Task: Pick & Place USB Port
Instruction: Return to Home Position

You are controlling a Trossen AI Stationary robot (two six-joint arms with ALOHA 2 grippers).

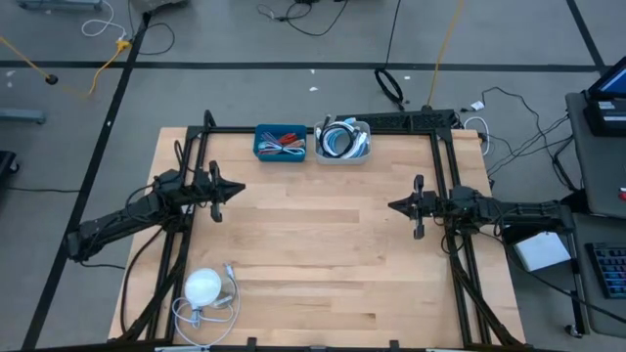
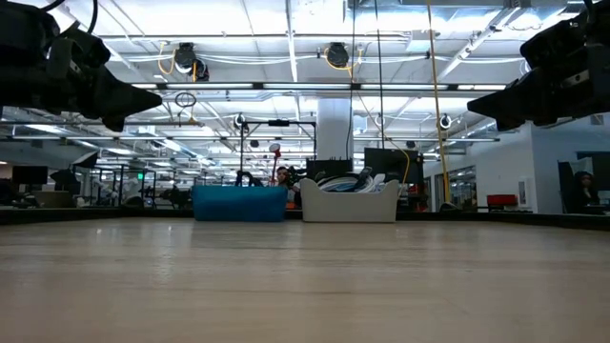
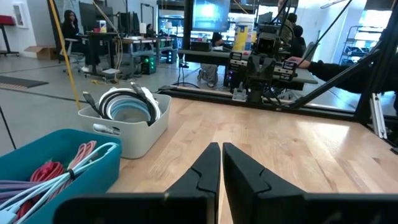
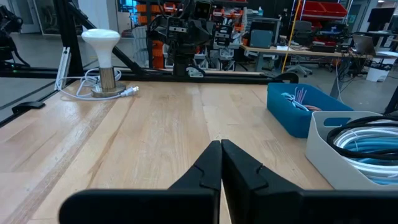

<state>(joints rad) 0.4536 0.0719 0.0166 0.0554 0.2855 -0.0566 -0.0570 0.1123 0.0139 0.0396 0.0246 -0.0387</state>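
Observation:
A blue bin [image 1: 280, 143] with red and pale cables stands at the table's far edge, beside a white bin [image 1: 343, 140] holding coiled blue and white cables. A white lamp-shaped device [image 1: 203, 286] with a white cable [image 1: 220, 311] looped around it sits near the table's near-left corner. My left gripper [image 1: 240, 188] hovers shut over the table's left side, pointing right. My right gripper [image 1: 391, 206] hovers shut over the right side, pointing left. Both show shut in their wrist views, left [image 3: 221, 149] and right [image 4: 220, 145]. Neither touches anything.
A black frame [image 1: 323, 128] runs around the table's far, left and right sides. The wooden table top [image 1: 323, 244] lies bare between the two grippers. People sit at desks in the room beyond, seen in the left wrist view.

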